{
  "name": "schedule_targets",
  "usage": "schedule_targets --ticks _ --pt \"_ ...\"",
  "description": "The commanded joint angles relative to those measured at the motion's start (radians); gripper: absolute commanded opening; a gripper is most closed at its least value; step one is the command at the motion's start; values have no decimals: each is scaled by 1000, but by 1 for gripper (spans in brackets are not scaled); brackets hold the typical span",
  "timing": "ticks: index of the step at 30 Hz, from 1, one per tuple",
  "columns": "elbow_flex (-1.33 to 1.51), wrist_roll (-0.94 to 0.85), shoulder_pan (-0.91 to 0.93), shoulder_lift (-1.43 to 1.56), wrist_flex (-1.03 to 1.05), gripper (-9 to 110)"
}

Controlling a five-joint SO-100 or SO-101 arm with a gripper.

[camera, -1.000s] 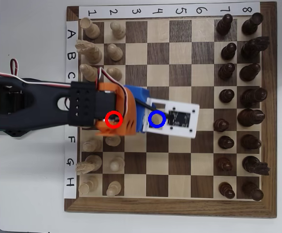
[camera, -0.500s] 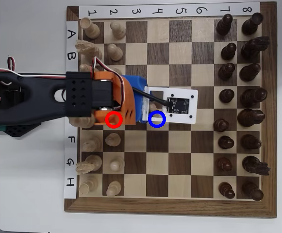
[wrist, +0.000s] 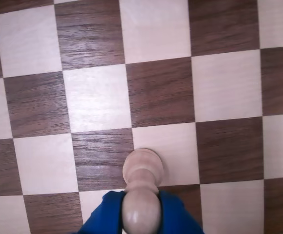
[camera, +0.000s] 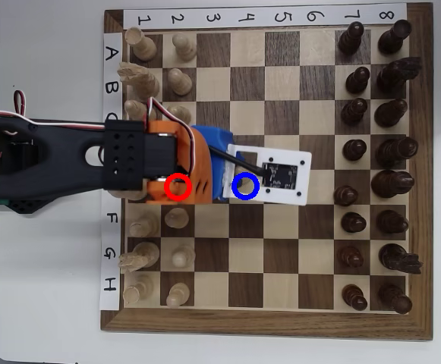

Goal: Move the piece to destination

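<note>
The arm has swung back toward the blue ring point(camera: 245, 186). Its gripper point(wrist: 140, 214) clamps the pawn point(wrist: 141, 187) by the head (base looks just clear of the board), beside that ring, ready for lowering.

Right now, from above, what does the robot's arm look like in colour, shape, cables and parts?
In the overhead view the arm is a long matte black link with an oval slot and a block of small holes. Red, white and black wires loop above it. After an orange plastic section comes the blue tool, which carries a white plate with a small black circuit board.
</note>
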Motion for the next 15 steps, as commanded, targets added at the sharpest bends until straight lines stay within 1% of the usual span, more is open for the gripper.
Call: schedule_targets --ticks 1,15 --pt "-32 2 48 161 -57 0" --pt "-67 -26 67 109 -107 0"
